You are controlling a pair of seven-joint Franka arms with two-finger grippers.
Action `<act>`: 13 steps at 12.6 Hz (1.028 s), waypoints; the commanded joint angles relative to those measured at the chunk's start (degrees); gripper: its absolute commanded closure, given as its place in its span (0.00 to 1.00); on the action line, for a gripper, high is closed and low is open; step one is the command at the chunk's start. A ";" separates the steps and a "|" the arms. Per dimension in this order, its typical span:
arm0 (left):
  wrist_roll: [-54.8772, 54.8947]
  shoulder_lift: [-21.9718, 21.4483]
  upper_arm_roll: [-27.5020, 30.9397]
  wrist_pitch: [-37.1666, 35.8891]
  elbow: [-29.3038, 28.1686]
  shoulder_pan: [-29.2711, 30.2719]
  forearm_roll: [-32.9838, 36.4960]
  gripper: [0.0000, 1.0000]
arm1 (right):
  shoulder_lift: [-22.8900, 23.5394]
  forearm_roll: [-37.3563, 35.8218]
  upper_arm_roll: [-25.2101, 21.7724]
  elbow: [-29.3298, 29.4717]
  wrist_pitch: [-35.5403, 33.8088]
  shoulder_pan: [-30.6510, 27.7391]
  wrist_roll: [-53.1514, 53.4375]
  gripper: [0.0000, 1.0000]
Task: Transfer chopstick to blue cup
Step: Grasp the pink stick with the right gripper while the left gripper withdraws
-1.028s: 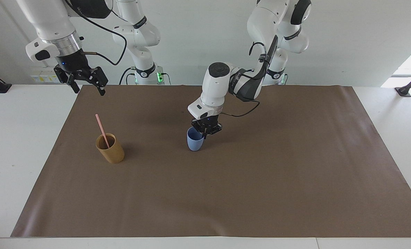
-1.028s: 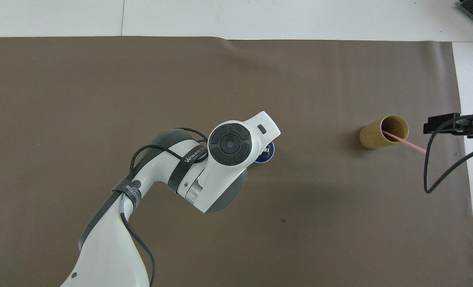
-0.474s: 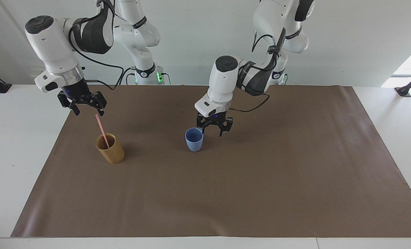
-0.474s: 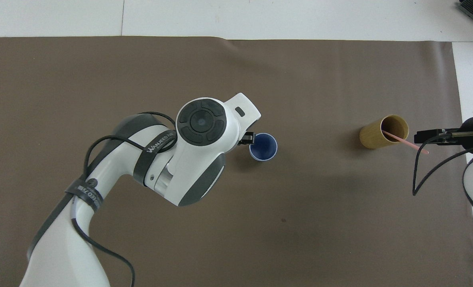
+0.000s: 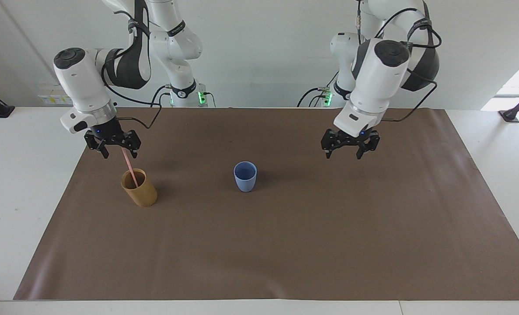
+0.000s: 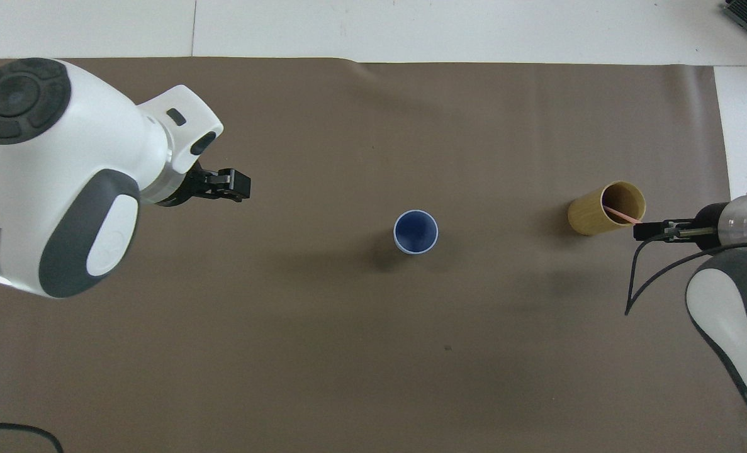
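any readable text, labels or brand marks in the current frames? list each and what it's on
None can be read.
The blue cup, the tan cup and the chopstick carry no print.
The brown mat is plain.
The arm casings show no legible lettering in either view.

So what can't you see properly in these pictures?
- The lower part of the chopstick is hidden inside the tan cup in both views.
- Its top sits between the fingers of the right gripper; whether they touch it is too small to tell.
- Overhead view: the left gripper is mostly covered by its own arm.
- The bottom of the blue cup is dark in the overhead view.
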 commanded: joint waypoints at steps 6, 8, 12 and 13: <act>16.07 -6.71 -0.38 -10.78 0.05 11.65 -0.64 0.00 | -0.33 -0.11 0.70 -0.08 -0.41 -0.65 -3.91 1.00; 15.98 -6.89 -0.29 -14.81 3.64 12.62 -0.56 0.00 | -0.59 -0.11 0.70 1.24 -0.93 -0.38 -3.65 1.00; 15.89 -8.47 -0.29 -17.30 6.83 12.62 -0.55 0.00 | -1.73 0.42 0.79 7.03 -10.92 -0.38 -3.82 1.00; 15.80 -8.56 -0.46 -17.64 6.83 12.62 -0.64 0.00 | -1.83 0.42 0.79 8.96 -14.18 -0.38 -3.74 1.00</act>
